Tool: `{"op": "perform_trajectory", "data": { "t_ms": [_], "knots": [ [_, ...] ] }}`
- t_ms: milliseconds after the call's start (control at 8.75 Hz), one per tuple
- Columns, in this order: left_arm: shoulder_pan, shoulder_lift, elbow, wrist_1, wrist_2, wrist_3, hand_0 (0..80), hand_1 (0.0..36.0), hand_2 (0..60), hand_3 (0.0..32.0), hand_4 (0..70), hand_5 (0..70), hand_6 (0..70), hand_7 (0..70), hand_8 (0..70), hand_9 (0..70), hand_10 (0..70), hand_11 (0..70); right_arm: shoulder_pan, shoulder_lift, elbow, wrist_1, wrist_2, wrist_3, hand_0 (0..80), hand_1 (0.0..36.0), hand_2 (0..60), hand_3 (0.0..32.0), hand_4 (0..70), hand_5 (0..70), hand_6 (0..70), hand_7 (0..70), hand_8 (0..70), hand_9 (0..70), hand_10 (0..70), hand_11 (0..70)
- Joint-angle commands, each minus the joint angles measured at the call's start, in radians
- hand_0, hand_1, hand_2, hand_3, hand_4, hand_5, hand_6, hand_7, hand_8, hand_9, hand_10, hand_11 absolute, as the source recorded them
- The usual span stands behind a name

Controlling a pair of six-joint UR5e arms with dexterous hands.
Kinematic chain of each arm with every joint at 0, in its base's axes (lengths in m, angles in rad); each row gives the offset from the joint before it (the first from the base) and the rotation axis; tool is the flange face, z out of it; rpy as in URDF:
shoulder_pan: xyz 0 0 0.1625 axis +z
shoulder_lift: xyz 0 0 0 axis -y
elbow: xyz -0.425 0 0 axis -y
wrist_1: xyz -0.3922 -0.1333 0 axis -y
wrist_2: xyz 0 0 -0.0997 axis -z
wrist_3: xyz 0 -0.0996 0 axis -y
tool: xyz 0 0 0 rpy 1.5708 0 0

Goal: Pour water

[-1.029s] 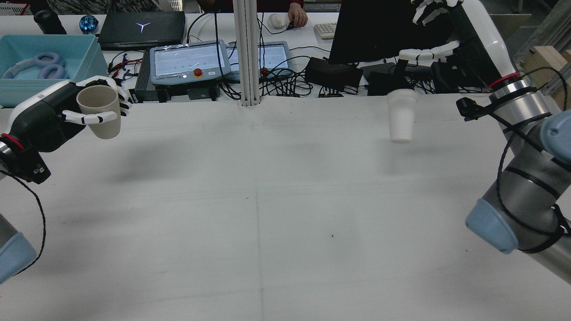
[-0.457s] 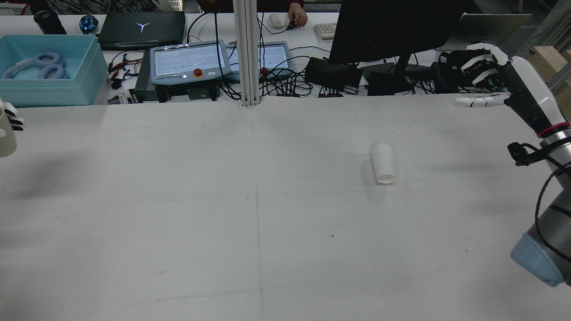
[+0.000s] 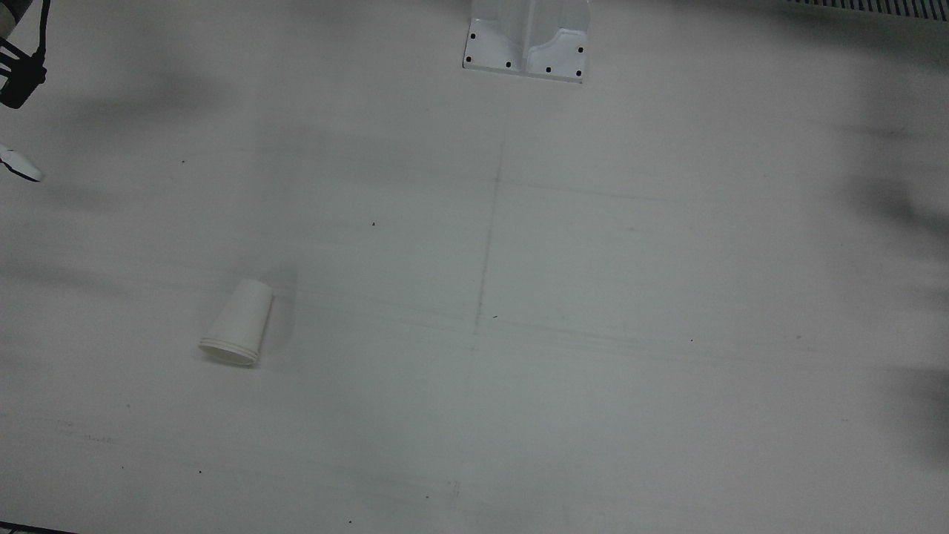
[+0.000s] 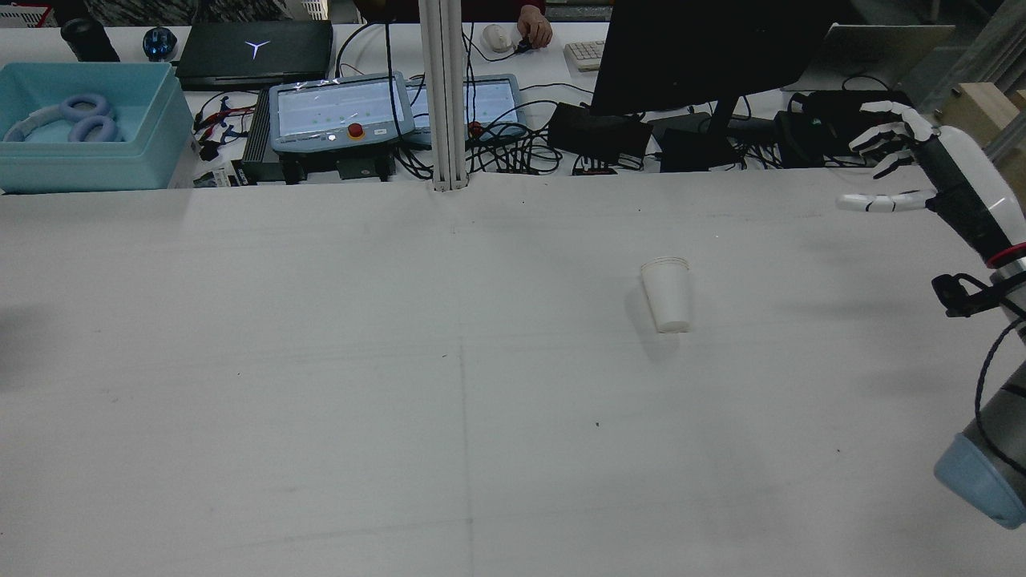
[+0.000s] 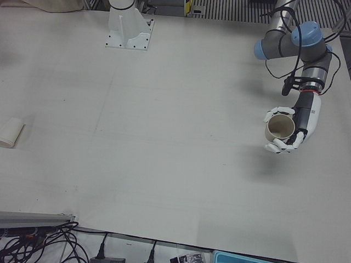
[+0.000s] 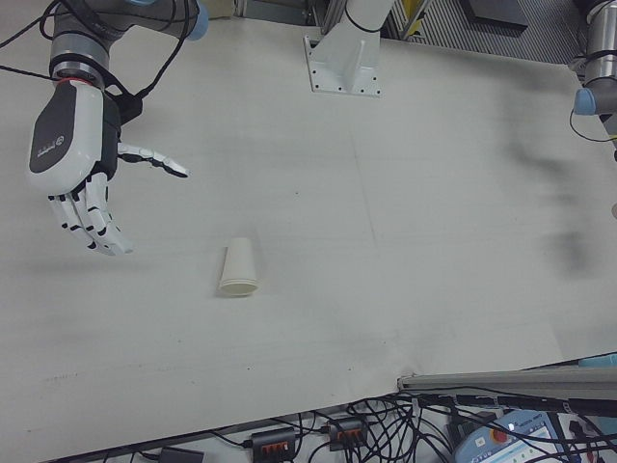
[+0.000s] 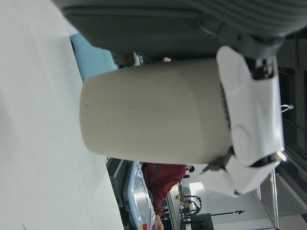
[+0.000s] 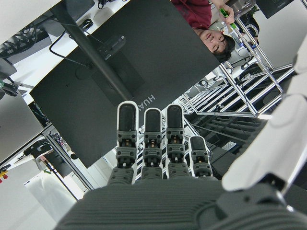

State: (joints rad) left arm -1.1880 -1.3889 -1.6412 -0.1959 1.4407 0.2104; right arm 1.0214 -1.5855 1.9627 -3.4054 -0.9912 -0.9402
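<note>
A white paper cup (image 4: 667,296) lies on its side on the table, right of the middle; it also shows in the front view (image 3: 239,323) and the right-front view (image 6: 239,267). My right hand (image 4: 942,172) is open and empty, raised at the table's far right edge, well apart from that cup; it shows too in the right-front view (image 6: 72,154). My left hand (image 5: 300,121) is shut on a beige cup (image 5: 280,129) and holds it in the air, upright. The left hand view shows this cup (image 7: 153,112) close up. The rear view does not show my left hand.
Beyond the table's far edge are a blue bin (image 4: 152,136) with headphones, two teach pendants (image 4: 341,108), a monitor (image 4: 705,48) and loose cables. A metal post (image 4: 445,96) stands at the far middle. An arm pedestal (image 3: 526,37) sits at the near edge.
The white cup dropped from under my right hand and now lies on the table. My right hand drew back to the right. My left hand carried the beige cup left, out of the rear view.
</note>
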Motion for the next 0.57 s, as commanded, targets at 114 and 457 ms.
{"op": "perform_trajectory", "data": {
  "t_ms": [114, 457],
  "knots": [
    [0.001, 0.044, 0.191, -0.301, -0.054, 0.102, 53.0, 26.5, 54.2, 0.0, 18.8, 52.2, 28.0, 44.1, 37.7, 35.9, 22.3, 33.8, 0.002, -0.002, -0.048, 0.000, 0.000, 0.024, 40.4, 7.0, 14.3, 0.0, 2.9, 26.1, 29.7, 34.5, 24.5, 33.6, 27.8, 41.0],
    [0.016, 0.021, 0.271, -0.392, -0.054, 0.225, 49.9, 21.8, 48.6, 0.0, 19.9, 44.3, 28.2, 43.9, 37.8, 36.2, 22.5, 33.7, -0.006, 0.005, -0.057, 0.000, 0.000, 0.023, 40.4, 6.9, 14.5, 0.0, 3.8, 26.5, 30.3, 35.6, 24.8, 33.8, 27.5, 40.6]
  ]
}}
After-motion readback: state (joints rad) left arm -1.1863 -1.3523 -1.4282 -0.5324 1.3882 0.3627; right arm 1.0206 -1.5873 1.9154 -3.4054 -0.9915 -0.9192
